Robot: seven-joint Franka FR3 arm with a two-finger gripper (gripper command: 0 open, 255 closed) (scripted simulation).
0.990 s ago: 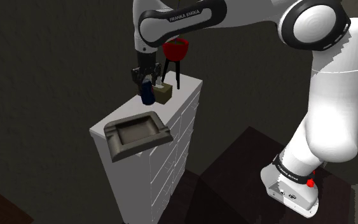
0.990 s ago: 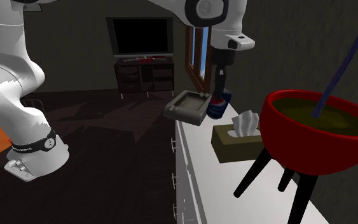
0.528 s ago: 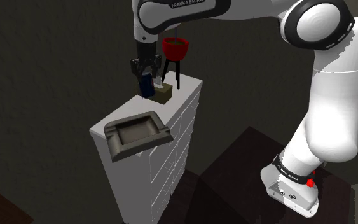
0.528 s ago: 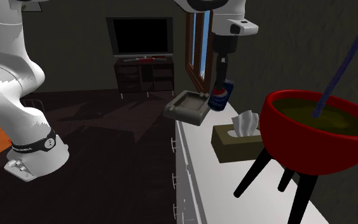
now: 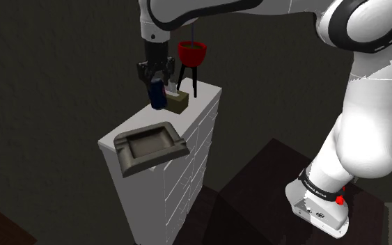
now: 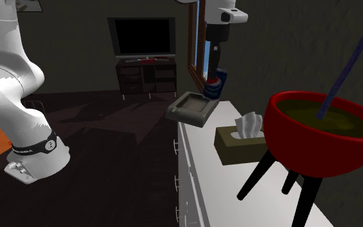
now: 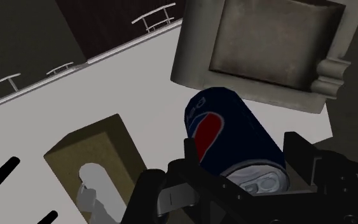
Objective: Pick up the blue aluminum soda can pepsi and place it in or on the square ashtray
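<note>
Sitting at the white dresser's (image 5: 182, 120) near end, the square ashtray (image 5: 152, 145) has raised rims that could tip a can landing off-centre. Farther back, the gripper (image 5: 158, 78) pinches the blue can (image 5: 159, 95) near its top, aloft and slightly tilted beside the tissue box (image 5: 179, 103); it might slip.

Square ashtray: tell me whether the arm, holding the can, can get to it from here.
Probably yes. The end effector holds the blue can above the white dresser top, and nothing stands between it and the ashtray; the tissue box sits away from that path.
</note>
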